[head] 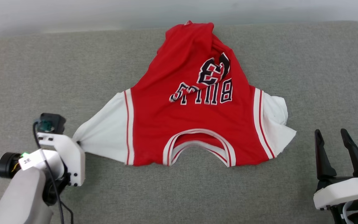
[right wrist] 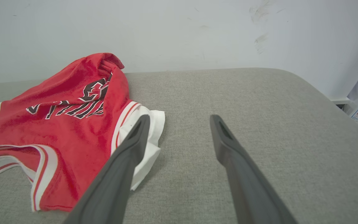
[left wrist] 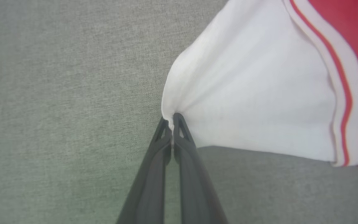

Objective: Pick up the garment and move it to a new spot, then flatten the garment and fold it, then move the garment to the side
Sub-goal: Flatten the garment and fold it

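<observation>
Where it lay front side up on the grey woven fabric surface [head: 291,193], the red jersey-style T-shirt with white short sleeves [head: 194,124] sat in the middle, its striped collar towards the near edge and its black lettering upside down as seen from the head camera. Its far part was bunched and folded over into a narrow peak close to the far edge, partly covering the number. The white sleeve on the scene's left was drawn out into a taut point with creases fanning from its tip, while the sleeve on the right lay crumpled and doubled over on itself. The left gripper [head: 79,143] was at that stretched tip: in the left wrist view its two long dark fingers [left wrist: 182,146] were pressed together, pinching the edge of the white sleeve cloth of the T-shirt [left wrist: 259,93] low over the surface. The right gripper [head: 330,132] stood to the near right, its fingers spread wide and holding nothing, apart from the crumpled sleeve. In the right wrist view this gripper [right wrist: 179,119] pointed over bare fabric just right of the T-shirt [right wrist: 57,124], with a pale scuffed wall [right wrist: 179,31] beyond the far edge.
</observation>
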